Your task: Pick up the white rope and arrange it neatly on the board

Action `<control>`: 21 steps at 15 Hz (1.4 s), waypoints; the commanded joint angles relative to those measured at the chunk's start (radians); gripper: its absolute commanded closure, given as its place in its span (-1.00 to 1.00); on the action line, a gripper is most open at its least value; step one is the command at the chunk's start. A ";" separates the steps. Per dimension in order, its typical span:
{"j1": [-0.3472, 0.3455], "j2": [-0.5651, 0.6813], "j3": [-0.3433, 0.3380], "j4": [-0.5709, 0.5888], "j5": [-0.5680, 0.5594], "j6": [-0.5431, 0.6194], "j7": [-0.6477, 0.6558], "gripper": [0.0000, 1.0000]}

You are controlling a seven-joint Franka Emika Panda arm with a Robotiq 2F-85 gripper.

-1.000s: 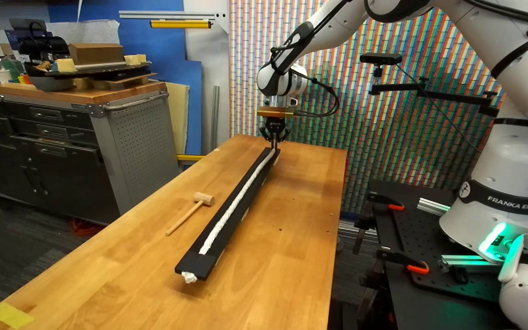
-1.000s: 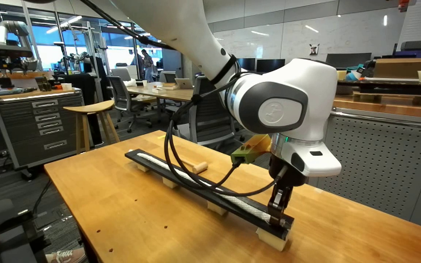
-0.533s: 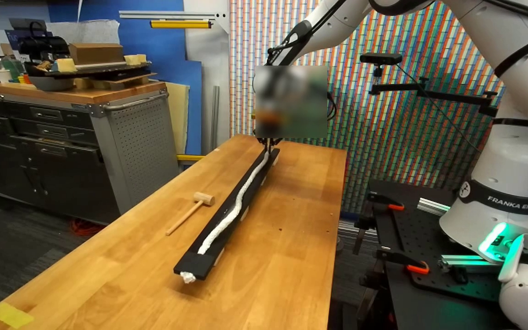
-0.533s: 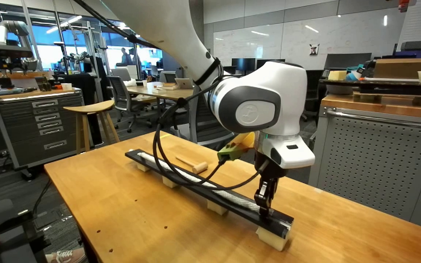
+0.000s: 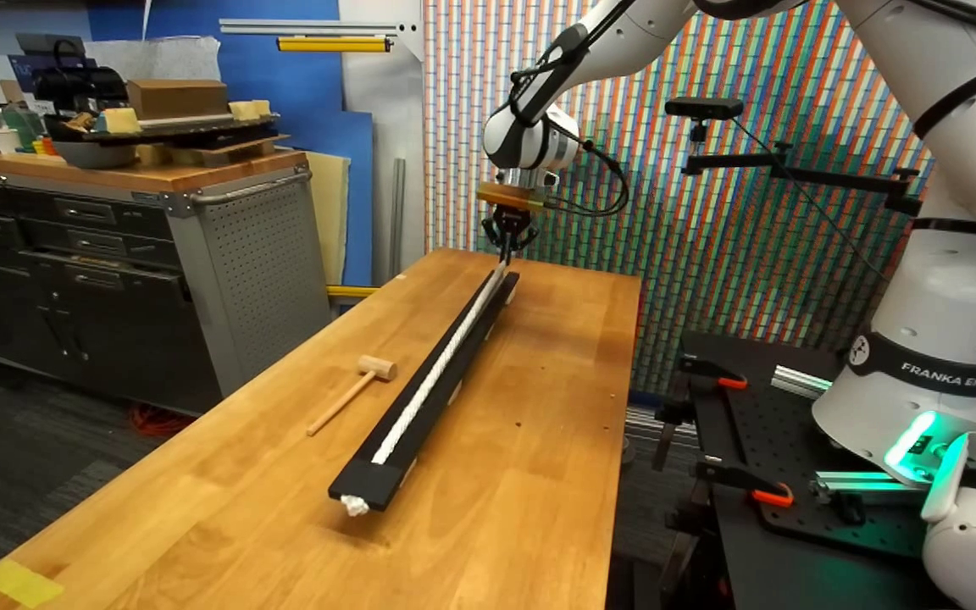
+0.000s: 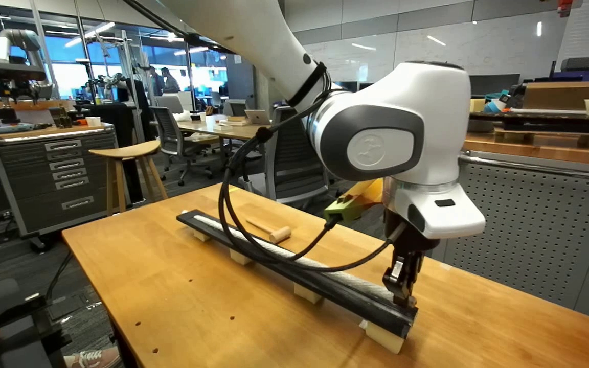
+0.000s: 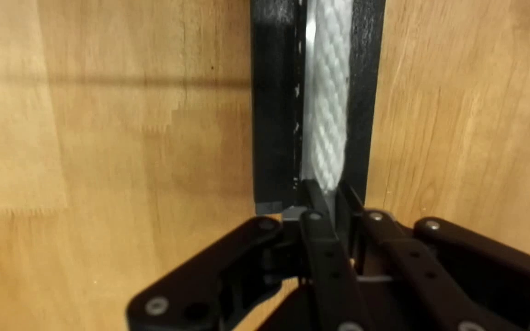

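Observation:
The white rope runs straight along the black board. Its near end goes under a black patch, and a white tuft sticks out past the board's end. My gripper is shut on the rope's far end and holds it slightly above the board. In an exterior view the gripper is at the board's end, with the rope leading to it. In the wrist view the rope narrows between the fingertips, above the board. The rope's tip is hidden by the fingers.
A wooden mallet lies beside the board, also visible in an exterior view. Small light blocks prop the board above the wooden table. Black arm cables hang in front of the board. A tool cabinet stands beyond the table.
The gripper first moved back along the board and the rope bent with slack. It has since moved to the far end and up, pulling the rope straight. The board has shifted slightly.

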 commanded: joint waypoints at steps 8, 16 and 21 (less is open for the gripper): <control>-0.048 0.009 -0.011 0.083 0.039 -0.067 -0.003 0.94; -0.050 0.058 -0.018 0.164 0.029 -0.144 0.017 0.28; -0.059 0.078 -0.024 0.201 0.032 -0.156 0.021 -0.33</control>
